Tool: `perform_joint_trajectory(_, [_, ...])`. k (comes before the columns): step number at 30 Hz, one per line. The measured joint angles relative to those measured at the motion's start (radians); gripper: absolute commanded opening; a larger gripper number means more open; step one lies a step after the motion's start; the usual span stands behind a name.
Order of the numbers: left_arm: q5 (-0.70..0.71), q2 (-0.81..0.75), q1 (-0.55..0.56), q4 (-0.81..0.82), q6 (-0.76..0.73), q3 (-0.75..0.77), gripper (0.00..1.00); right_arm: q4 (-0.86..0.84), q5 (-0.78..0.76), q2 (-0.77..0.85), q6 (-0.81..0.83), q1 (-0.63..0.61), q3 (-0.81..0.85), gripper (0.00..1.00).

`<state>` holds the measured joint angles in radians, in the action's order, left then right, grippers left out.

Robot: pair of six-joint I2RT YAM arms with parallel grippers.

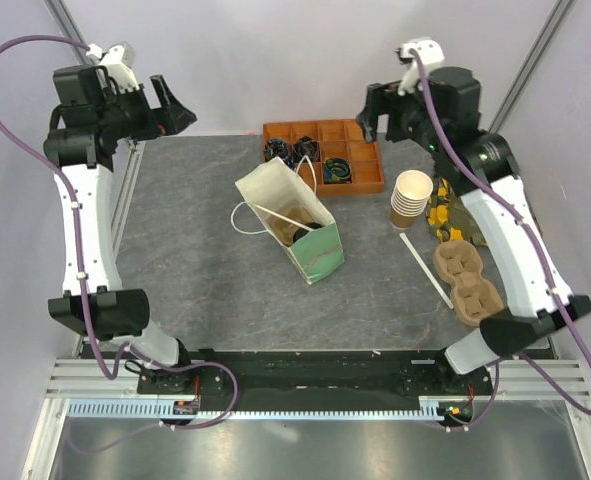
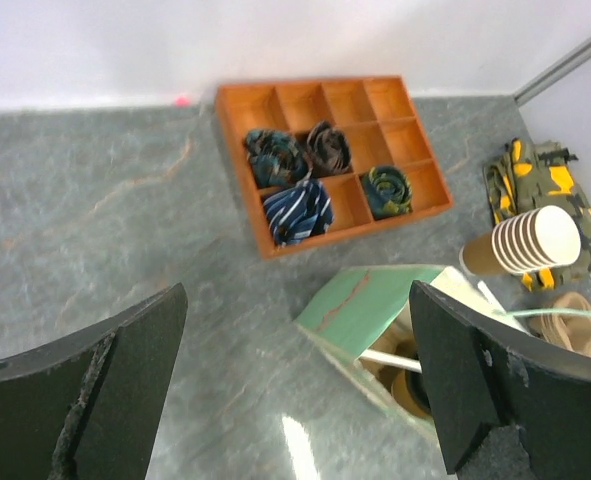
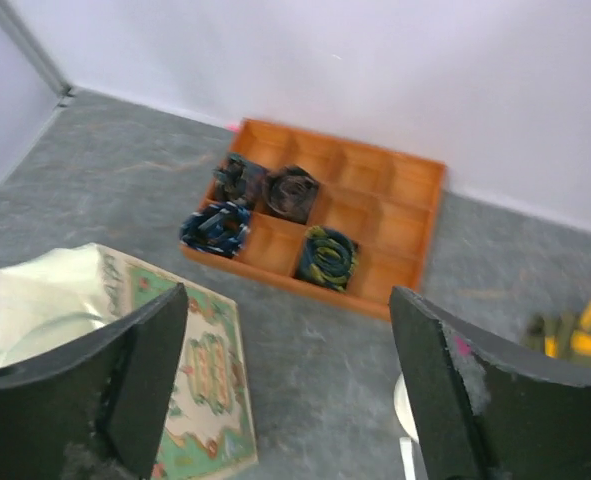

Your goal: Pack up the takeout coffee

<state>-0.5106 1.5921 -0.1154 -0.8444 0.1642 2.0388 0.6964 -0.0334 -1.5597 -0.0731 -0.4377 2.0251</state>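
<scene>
1. Holding the left fingers (image 2: 115, 400) wide open, gripping nothing.
2. Holding the right fingers (image 3: 105, 400) wide open too, with nothing between them.
3. Hanging both pairs up high over the back of the counter (image 1: 195, 250), one near the back left corner and one by the right end of the orange tray, well apart from everything on it.
4. Spotting the takeout coffee (image 1: 313, 230) down inside the green paper bag (image 1: 320, 258), with only a bit of its black lid and brown side showing through the open top.
5. Finding the bag in the middle of the counter, tilted, with one white handle (image 1: 247, 215) flopping out to the left and the other toward the back.
6. Finding an orange tray (image 1: 367, 160) just behind the bag, with rolled-up ties (image 1: 335, 172) tucked into some of its little boxes.
7. Spotting a stack of cream paper cups (image 1: 412, 198) to the right of the bag, near the front right corner of the orange tray.
8. Seeing a yellow and green cloth (image 1: 443, 215) just beside the stack of cups.
9. Seeing a brown cup tray (image 1: 465, 280) nearer the front, on the right.
10. Noticing a thin white stick (image 1: 425, 270) lying between the bag and the brown cup tray.
</scene>
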Motion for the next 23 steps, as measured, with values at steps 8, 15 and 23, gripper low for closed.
perform_joint_trajectory(8, [-0.066, 0.127, -0.114, -0.227, -0.102, 0.058, 1.00, 0.030, 0.015, 0.245, -0.018, 0.208, -0.346, 0.98])
perform_joint_trajectory(15, [-0.060, 0.029, -0.111, -0.271, -0.232, -0.305, 1.00, 0.083, 0.038, 0.394, -0.017, 0.280, -0.620, 0.98])
perform_joint_trajectory(23, [-0.026, -0.154, -0.111, -0.253, -0.314, -0.613, 1.00, 0.106, 0.085, 0.498, -0.035, 0.301, -0.730, 0.98])
